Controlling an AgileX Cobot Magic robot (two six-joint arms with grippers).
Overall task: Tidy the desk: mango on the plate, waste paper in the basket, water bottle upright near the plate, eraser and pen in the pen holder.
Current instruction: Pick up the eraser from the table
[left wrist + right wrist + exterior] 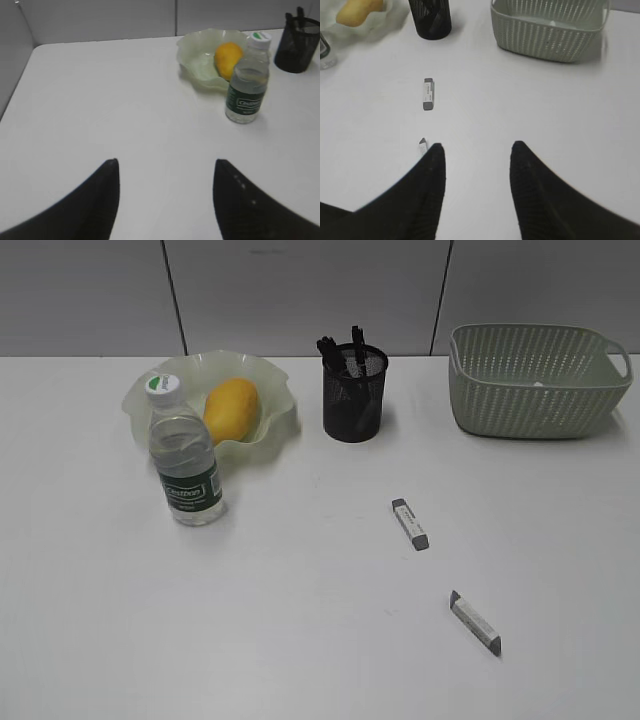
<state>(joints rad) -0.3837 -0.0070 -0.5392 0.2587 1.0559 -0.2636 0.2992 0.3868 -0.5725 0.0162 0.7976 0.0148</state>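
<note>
The mango point(231, 410) lies in the green ruffled plate point(275, 430). The water bottle point(183, 455) stands upright just in front of the plate. Dark pen tops point(340, 345) stick out of the black mesh pen holder point(354, 400). One grey-and-white eraser point(410, 523) lies mid-desk; a second eraser point(475, 623) lies nearer the front. Over bare desk, well short of the bottle point(246, 85), my left gripper point(167, 161) is open and empty. My right gripper point(478, 144) is open and empty, its left finger covering most of the nearer eraser point(423, 146). The waste paper is hidden. Neither gripper shows in the exterior view.
The green woven basket point(600, 390) stands at the back right, right of the pen holder. A grey panelled wall runs behind the white desk point(300, 640). Bare tabletop stretches across the front left.
</note>
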